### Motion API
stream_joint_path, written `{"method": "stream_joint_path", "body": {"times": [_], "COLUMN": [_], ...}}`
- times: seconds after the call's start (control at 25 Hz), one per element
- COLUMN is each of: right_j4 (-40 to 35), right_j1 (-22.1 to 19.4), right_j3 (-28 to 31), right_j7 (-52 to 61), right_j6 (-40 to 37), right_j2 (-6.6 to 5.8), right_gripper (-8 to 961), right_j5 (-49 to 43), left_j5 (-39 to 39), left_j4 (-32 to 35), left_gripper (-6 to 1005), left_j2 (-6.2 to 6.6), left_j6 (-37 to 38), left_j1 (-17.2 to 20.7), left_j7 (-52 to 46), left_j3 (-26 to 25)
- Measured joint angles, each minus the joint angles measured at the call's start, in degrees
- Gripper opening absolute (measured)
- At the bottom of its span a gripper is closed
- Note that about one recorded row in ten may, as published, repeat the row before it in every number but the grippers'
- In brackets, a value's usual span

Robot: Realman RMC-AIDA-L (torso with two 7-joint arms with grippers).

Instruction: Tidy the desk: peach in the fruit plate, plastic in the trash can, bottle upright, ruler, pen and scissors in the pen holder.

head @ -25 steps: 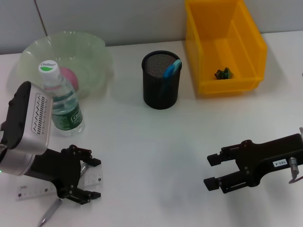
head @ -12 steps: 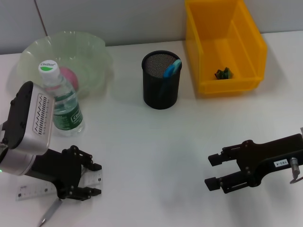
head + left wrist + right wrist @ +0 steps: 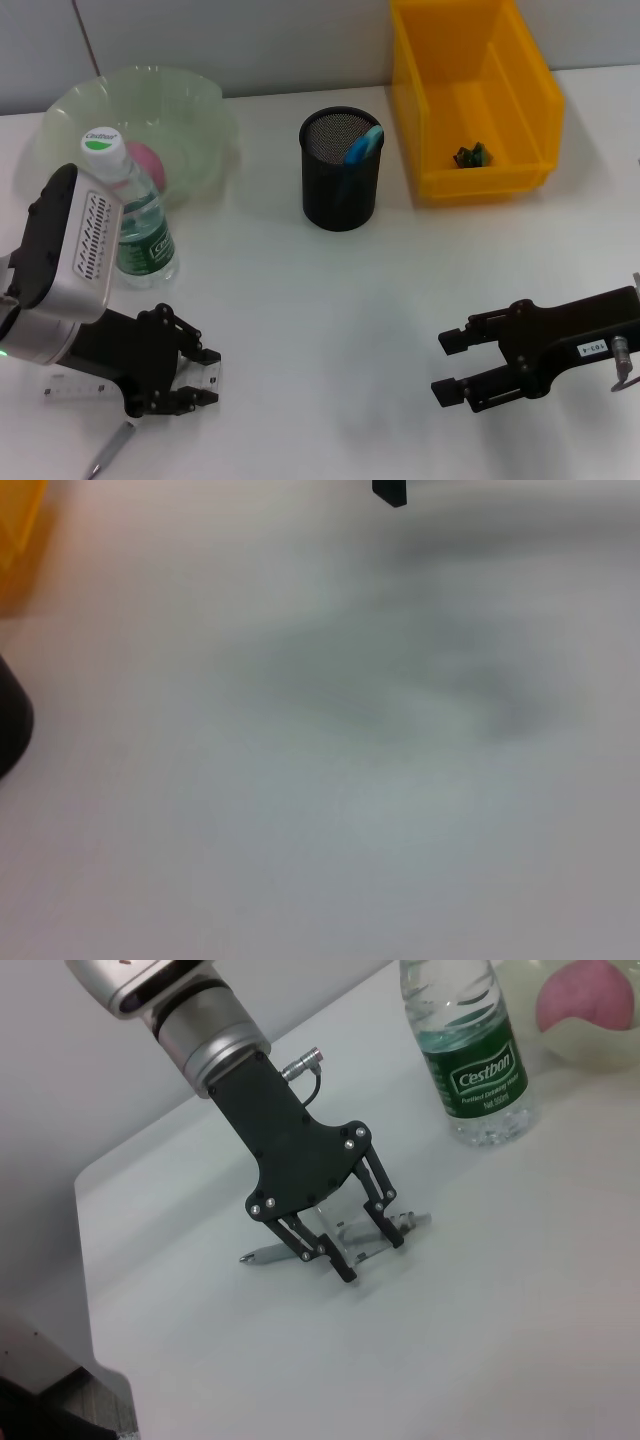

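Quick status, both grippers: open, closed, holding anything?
Left gripper: open, fingers straddling the ruler, not clamped yet.
Right gripper: open, empty, above the table.

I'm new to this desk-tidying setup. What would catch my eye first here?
The bright yellow plastic bin at the table's far right stands out first. Next, the left gripper at the near left, its fingers straddling the clear plastic ruler. Behind it stands the upright green-labelled water bottle.

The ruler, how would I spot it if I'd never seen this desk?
Find the water bottle standing in front of the pale green plate on the robot's left. Just nearer the robot, the left gripper straddles a flat clear ruler lying on the table. A silver pen lies beside it, but only the ruler is flat, see-through and marked.
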Motion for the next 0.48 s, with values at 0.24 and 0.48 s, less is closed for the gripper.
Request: {"method": "stream_joint_path", "body": {"times": [0.24, 0.48], "right_j4": [0.01, 0.01], "right_j1": [-0.03, 0.04], "right_j3": [0.0, 0.0], "right_j7": [0.14, 0.17], "right_j6": [0.0, 0.0], "right_j2": [0.0, 0.03], "right_gripper": [782, 782], "right_j5": [0.0, 0.0], "left_j5": [-0.34, -2.2], "left_j4": [1.79, 6.43], "left_gripper": [385, 386], "left_j2": [-0.02, -0.09], "left_j6": [2.4, 6.08], "left_j1": [0.0, 0.67], "left_j7": [-0.06, -1.58], "left_j3": [-0.16, -0.46]}}
